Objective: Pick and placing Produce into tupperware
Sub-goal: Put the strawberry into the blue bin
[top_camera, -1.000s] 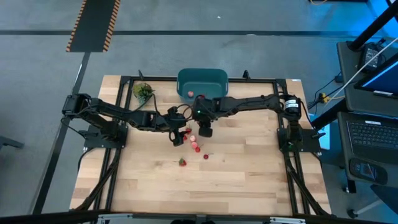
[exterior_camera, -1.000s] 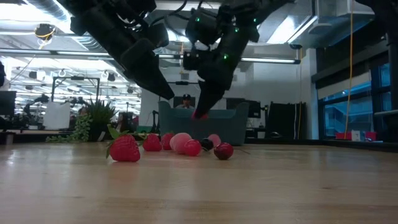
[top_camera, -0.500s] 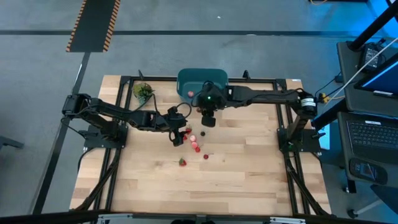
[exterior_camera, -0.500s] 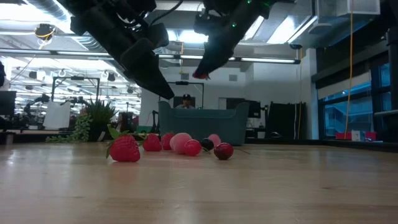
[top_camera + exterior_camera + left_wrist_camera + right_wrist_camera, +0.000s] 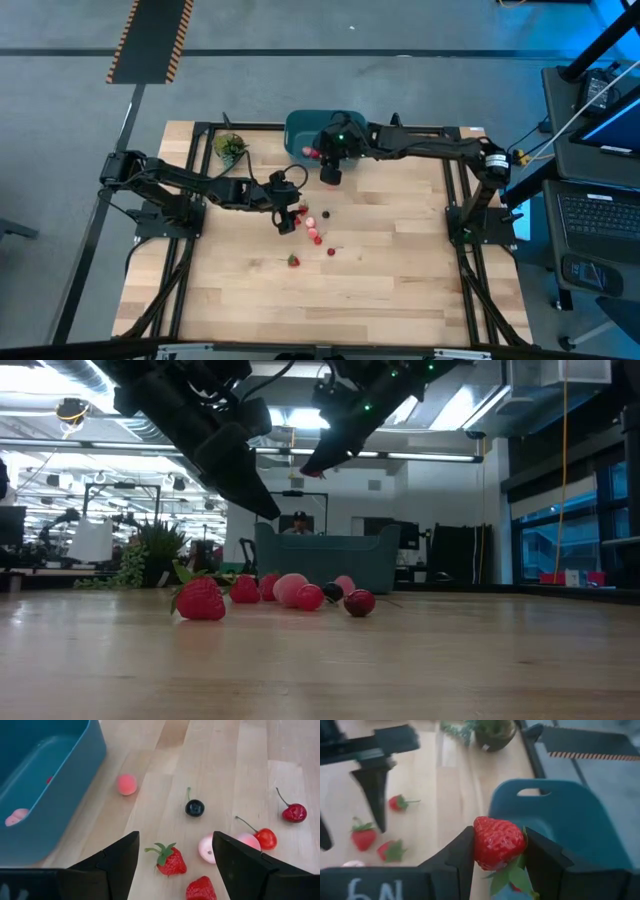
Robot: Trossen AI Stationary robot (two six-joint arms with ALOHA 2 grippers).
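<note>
Right gripper grips a strawberry above teal tub's front rim; left gripper partly open over loose fruit.

The light wooden desk carries a teal tub at its far edge, a green leafy plant, and scattered strawberries and cherries near its middle.

The high view looks straight down on the whole table. The low view sits at tabletop level, facing the teal tub. Both wrist views look closely onto the wood beside that tub, shared by all four views.
</note>
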